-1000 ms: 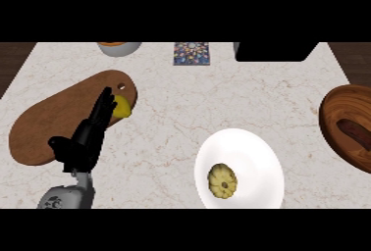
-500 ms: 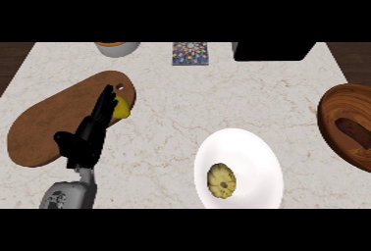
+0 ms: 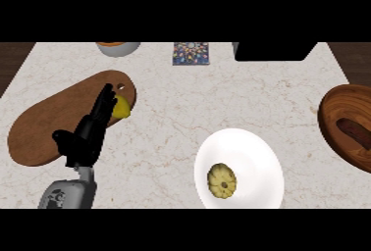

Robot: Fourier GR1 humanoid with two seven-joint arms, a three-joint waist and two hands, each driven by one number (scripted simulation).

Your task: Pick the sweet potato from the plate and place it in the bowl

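A dark wooden plate point(image 3: 334, 109) sits at the right edge of the counter, cut off by the frame. On it lies a reddish-brown sweet potato point(image 3: 355, 131). The white bowl point(image 3: 246, 144) stands near the front centre and carries a round, ribbed yellow item point(image 3: 222, 181). My left hand point(image 3: 85, 132) is open, its straight fingers stretched over a brown cutting board point(image 3: 39, 130), far to the left of the plate and bowl. Its fingertips lie beside a small yellow fruit point(image 3: 122, 109) on the board. My right hand does not show.
At the back edge stand a pale bowl with orange contents point(image 3: 118, 47), a patterned square card point(image 3: 191, 53) and a black box point(image 3: 275, 50). Bare marble counter lies between the cutting board and the white bowl.
My left hand has crept very slightly farther away over the cutting board. Nothing else has moved.
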